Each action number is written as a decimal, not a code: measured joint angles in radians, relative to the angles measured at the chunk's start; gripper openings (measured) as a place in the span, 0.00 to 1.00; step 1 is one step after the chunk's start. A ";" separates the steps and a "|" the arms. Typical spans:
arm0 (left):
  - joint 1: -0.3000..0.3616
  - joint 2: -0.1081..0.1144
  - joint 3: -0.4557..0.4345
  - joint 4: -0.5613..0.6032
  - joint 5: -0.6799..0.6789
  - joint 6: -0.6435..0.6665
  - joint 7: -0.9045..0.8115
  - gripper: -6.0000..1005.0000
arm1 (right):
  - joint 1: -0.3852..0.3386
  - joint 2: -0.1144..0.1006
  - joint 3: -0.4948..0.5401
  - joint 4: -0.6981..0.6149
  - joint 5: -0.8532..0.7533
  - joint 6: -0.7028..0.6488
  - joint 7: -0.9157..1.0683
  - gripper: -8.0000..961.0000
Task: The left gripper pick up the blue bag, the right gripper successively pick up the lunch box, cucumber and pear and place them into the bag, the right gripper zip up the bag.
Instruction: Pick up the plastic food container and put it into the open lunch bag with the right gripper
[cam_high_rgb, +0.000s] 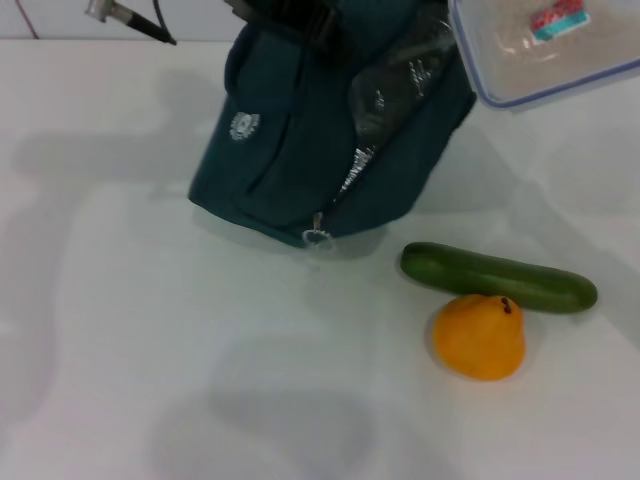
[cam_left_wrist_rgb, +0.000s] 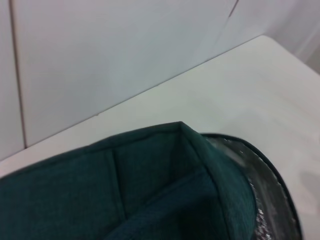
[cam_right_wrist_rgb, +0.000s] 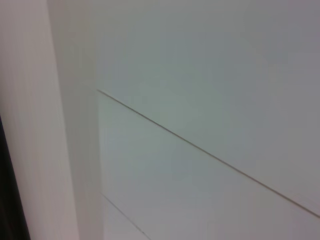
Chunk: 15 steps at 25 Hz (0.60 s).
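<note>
The blue bag (cam_high_rgb: 300, 140) hangs tilted at the back of the white table (cam_high_rgb: 120, 330), its top at the picture's upper edge, where my left gripper (cam_high_rgb: 290, 12) holds it. The bag's zip is open and shows a silver lining (cam_high_rgb: 400, 80). In the left wrist view the bag's rim (cam_left_wrist_rgb: 150, 190) fills the bottom. The clear lunch box (cam_high_rgb: 545, 45) with a blue rim hangs in the air just right of the bag's opening; my right gripper is out of view. The cucumber (cam_high_rgb: 497, 277) and the orange-yellow pear (cam_high_rgb: 479, 336) lie on the table, front right of the bag.
The zip pull (cam_high_rgb: 317, 238) dangles at the bag's low front corner. A metal fitting with a dark cable (cam_high_rgb: 120, 15) shows at the back left. A pale wall (cam_right_wrist_rgb: 200, 100) stands behind the table.
</note>
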 joint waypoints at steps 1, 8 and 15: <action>-0.004 0.000 -0.001 0.000 -0.008 0.002 -0.007 0.05 | 0.002 0.000 -0.001 -0.001 0.000 0.000 0.000 0.15; -0.022 0.009 -0.006 -0.002 -0.076 0.020 -0.046 0.05 | 0.013 0.000 0.000 -0.003 0.000 0.003 -0.027 0.15; -0.053 0.027 -0.019 -0.100 -0.145 0.021 -0.056 0.05 | 0.014 0.000 -0.006 -0.004 0.000 0.074 -0.050 0.15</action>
